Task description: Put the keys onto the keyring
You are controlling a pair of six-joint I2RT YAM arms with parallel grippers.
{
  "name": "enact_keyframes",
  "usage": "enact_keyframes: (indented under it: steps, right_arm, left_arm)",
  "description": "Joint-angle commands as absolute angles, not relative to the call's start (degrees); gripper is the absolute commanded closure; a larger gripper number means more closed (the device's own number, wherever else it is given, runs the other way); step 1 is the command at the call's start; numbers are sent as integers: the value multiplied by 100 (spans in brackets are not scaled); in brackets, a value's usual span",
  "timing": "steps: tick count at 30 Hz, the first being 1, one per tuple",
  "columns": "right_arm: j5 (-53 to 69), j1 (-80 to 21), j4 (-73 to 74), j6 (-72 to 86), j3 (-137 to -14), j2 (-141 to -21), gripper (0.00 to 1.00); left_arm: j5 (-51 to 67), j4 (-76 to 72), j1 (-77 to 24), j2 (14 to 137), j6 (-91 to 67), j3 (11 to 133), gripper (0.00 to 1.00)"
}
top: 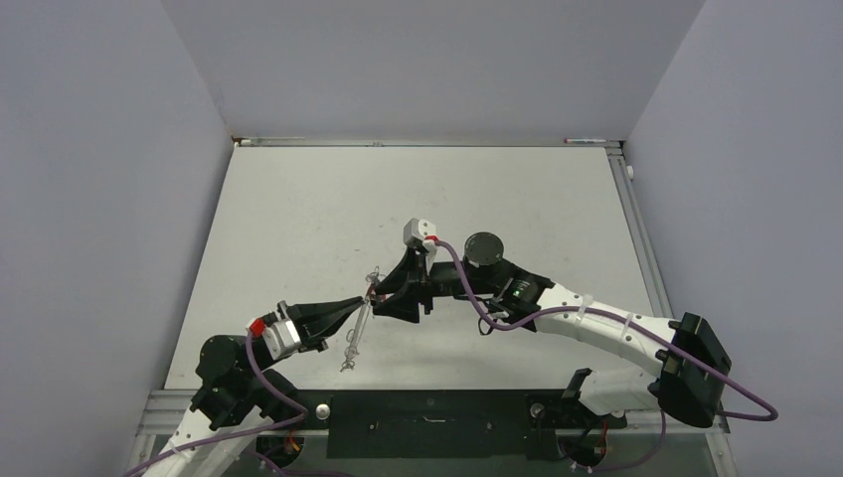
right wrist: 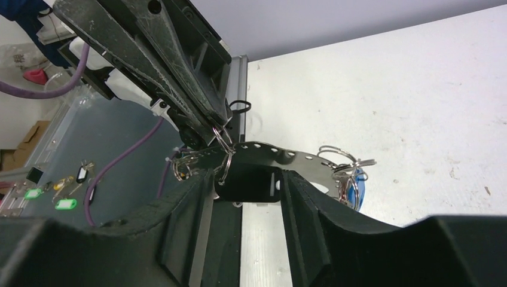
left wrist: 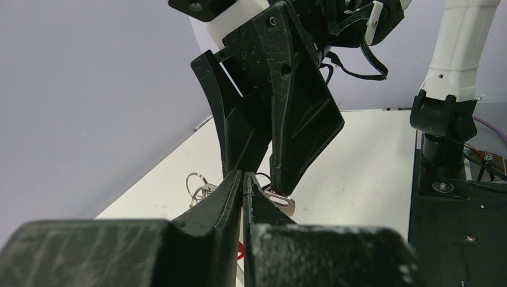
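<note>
- Step in hand, as I judge it: threading. My left tool [top: 364, 300] is clamped fully shut on the keyring [top: 356, 336] and holds it up off the counter [top: 298, 219], while my right tool [top: 395, 296] works right against the left tool's tips.
- The right tool stands about half open with nothing gripped. In its own wrist view the two fingers [right wrist: 191, 197] straddle the keyring [right wrist: 269, 156] without touching it.
- The keyring reads there as a curved silver strip with holes, with small split rings [right wrist: 224, 149] hooked through it. It runs from the left tool's tips [right wrist: 216, 128] across the gap of the right tool [right wrist: 245, 177].
- A blue key [right wrist: 357, 179] hangs off the strip's end, just outside the right tool's outer finger, so I take that one as already on.
- The left wrist view shows a silver blade [left wrist: 282, 202] just beyond the shut left tool [left wrist: 243, 179] and under the right tool [left wrist: 257, 177]. A red speck sits lower down; it may be the red key, but I can't be sure.
- The top view gives me the arms' layout but loses the holes and the blue key entirely.
- Next move, I reckon: close the right tool on the held keyring, then open the left tool. That calls for a steady left hold and a fine, slow approach.
</note>
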State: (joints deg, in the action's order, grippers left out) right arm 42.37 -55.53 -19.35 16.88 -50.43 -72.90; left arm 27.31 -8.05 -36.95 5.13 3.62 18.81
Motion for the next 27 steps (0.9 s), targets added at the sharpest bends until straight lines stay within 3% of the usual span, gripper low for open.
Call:
enact_keyframes:
  steps: [1, 15, 27]
  right_arm:
    - [4192, -5541, -1814, 1260, -5247, -7104, 54]
    - [4223, -5559, -1907, 741, -5512, -7033, 46]
    - [4496, -5755, -1990, 717, -5679, -7340, 62]
  left_arm:
    - [2764, -1107, -3669, 579, 304, 2153, 100]
    - [2812, -1125, -3647, 594, 261, 2158, 100]
    - [2704, -1116, -3639, 554, 261, 2162, 100]
